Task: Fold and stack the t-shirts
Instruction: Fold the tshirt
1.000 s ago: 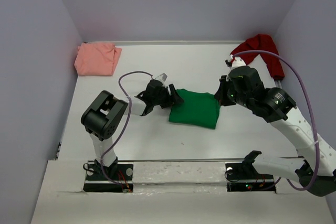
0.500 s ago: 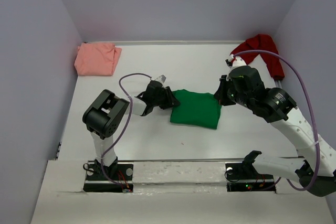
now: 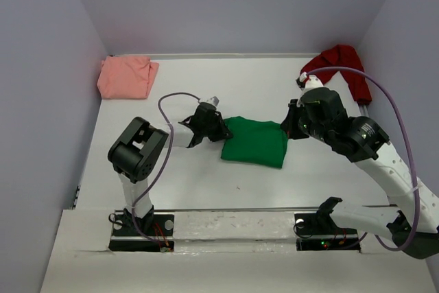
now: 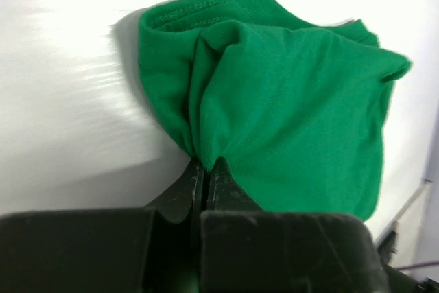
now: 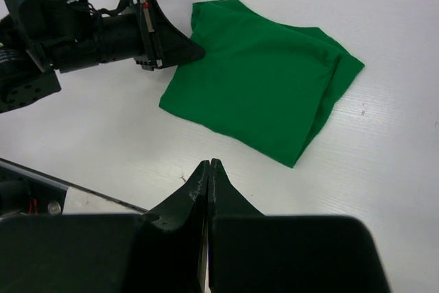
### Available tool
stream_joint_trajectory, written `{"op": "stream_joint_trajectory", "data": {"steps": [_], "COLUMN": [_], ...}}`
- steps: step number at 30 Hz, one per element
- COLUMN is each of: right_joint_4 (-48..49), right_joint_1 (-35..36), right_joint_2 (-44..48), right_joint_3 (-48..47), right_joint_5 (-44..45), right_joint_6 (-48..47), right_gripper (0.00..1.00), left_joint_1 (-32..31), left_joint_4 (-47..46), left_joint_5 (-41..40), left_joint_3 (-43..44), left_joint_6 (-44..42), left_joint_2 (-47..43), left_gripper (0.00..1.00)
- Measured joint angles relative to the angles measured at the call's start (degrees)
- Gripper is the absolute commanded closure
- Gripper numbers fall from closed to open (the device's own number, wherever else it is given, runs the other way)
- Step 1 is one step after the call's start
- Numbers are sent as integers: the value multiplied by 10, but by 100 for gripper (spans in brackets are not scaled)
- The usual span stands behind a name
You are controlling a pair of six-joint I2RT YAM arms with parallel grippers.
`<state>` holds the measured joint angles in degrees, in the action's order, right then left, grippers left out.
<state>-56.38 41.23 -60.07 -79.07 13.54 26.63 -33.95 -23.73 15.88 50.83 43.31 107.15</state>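
Two claws: the left claw pinches the green t-shirt by its edge, cloth spreading ahead; the right claw hangs pressed together above the counter.

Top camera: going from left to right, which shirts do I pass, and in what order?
pink shirt → green shirt → dark red shirt
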Motion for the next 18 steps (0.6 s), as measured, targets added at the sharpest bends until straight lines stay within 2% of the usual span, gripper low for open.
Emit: {"op": "stream_joint_trajectory", "data": {"steps": [3,6,10,18], "right_joint_4": [3,3,8,17], "right_joint_1": [0,0,0,0], "right_joint_2": [2,0,-4,-6], "right_joint_3": [10,21,26,47], "right_joint_5": [0,0,0,-3], "right_joint_6": [0,0,-3,-10], "right_gripper": [100,100,100,100], "left_joint_1": [0,2,5,8], "left_joint_4": [78,195,293,389], "left_joint_5": [-49,-125,-188,-253], "left_joint_3": [9,43,92,172], "left_joint_6": [-20,-53,-86,-142], "left_joint_2": [-30,-54,-59,-60], "left_gripper": [100,100,100,100]}}
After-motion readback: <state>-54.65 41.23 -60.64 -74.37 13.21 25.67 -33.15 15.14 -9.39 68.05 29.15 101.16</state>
